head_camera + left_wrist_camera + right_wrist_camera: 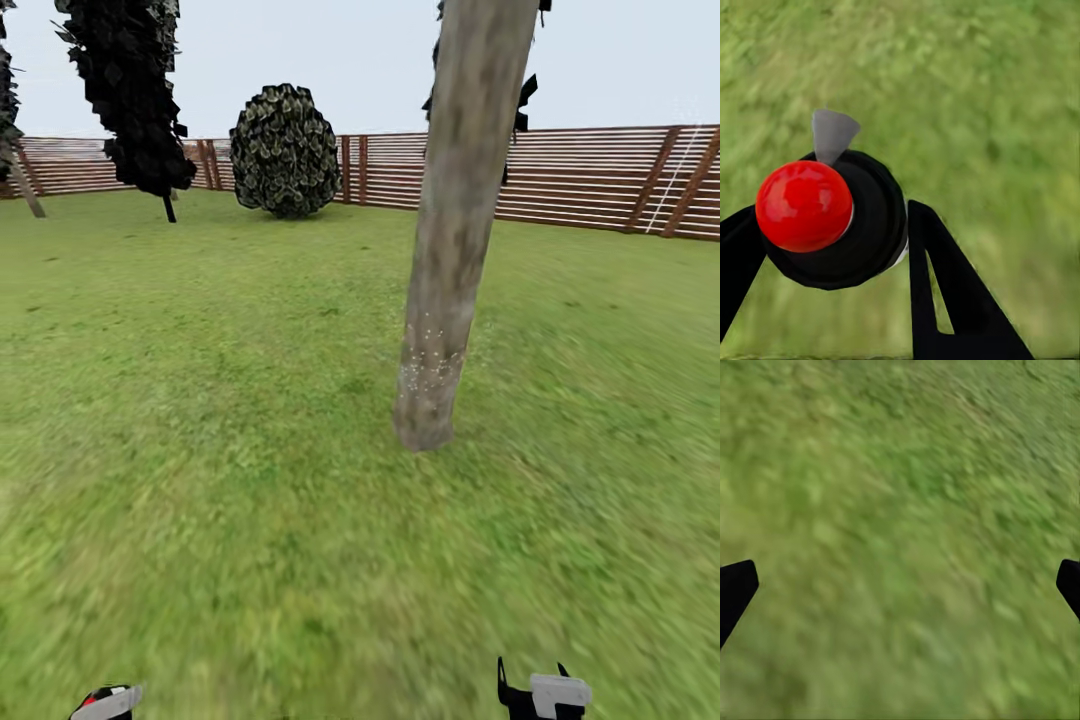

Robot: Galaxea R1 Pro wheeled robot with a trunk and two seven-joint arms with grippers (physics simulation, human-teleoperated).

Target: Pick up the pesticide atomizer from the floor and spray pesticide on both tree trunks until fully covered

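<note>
Across the garden [200,420], a wide green lawn runs back to a brown horizontal-slat fence [600,180] under a pale grey sky; the grass reads level and bare apart from its plantings. Nearest the robot stands one tree [478,120], its tree trunk [445,260] a thick, leaning, pale grey-brown column; fine white specks dot only its lower part, which suggests that the upper bark is not yet covered. Farther back a dark cone-shaped cypress [130,90] and a rounded bush [285,150] stand near the fence. At the head view's lower edge, well short of the trunk, sit both arms. The left gripper [832,232] has its black fingers [945,285] pressed against the pesticide atomizer [832,217], a black-bodied sprayer with a red cap and a grey nozzle; the nozzle points out along the fingers over the grass, probably so that it can be swung up at the bark. The right gripper [900,585] is spread wide and carries nothing, its fingertips [735,589] at opposite edges of the right wrist view, over lawn. The other tree named in the task cannot be identified with confidence.
</note>
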